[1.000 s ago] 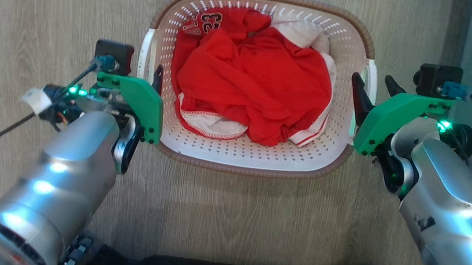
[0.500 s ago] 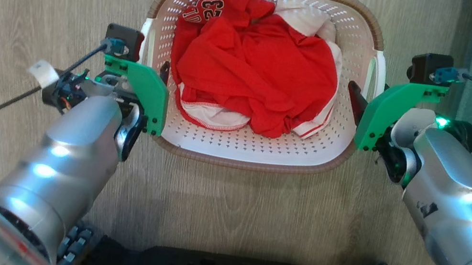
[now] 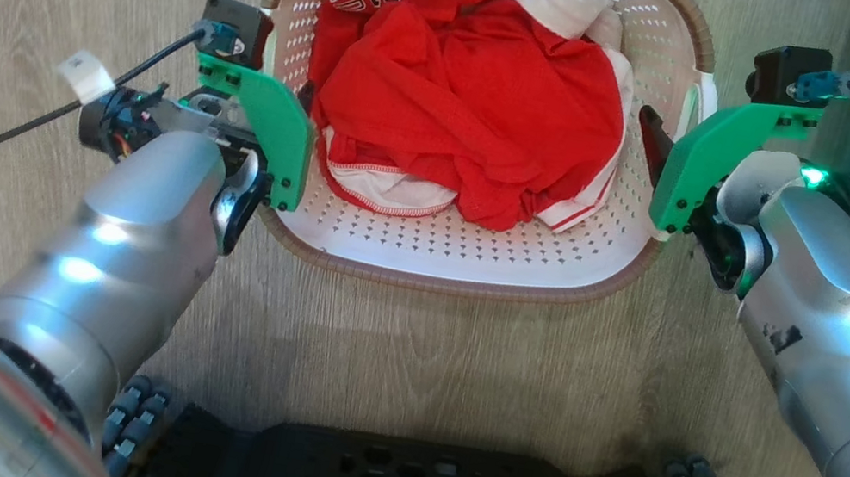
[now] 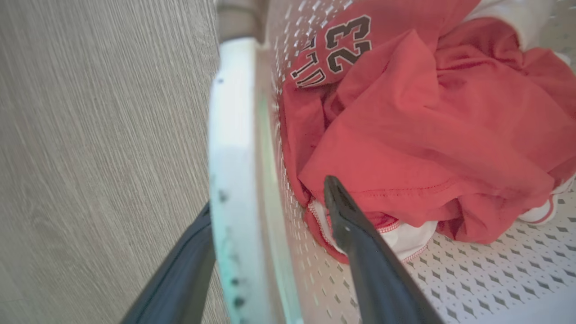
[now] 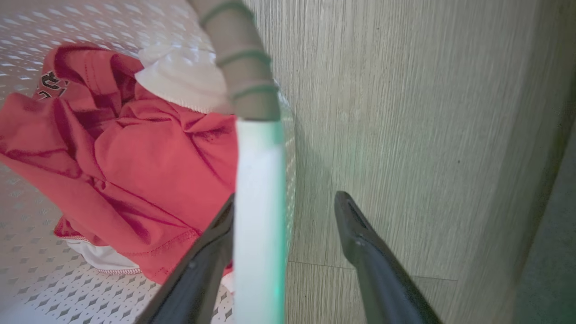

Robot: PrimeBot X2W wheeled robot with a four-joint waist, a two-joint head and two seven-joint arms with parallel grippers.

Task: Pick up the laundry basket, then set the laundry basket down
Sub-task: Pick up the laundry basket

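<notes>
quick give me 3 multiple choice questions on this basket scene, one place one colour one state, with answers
1. Where do the fingers of the left gripper stand at the laundry basket?
A) both inside it
B) one on each side of its white left handle
C) both out on the floor

2. What colour is the basket's rim?
A) brown
B) blue
C) black

3. What state is the right gripper in?
A) shut on the rim
B) shut on nothing
C) open around the white right handle

Answers:
1 B: the left wrist view has one finger outside the handle and one inside the basket.
2 A: the woven-look rim is brown in the head view.
3 C: its fingers stand apart with the handle between them.
</notes>
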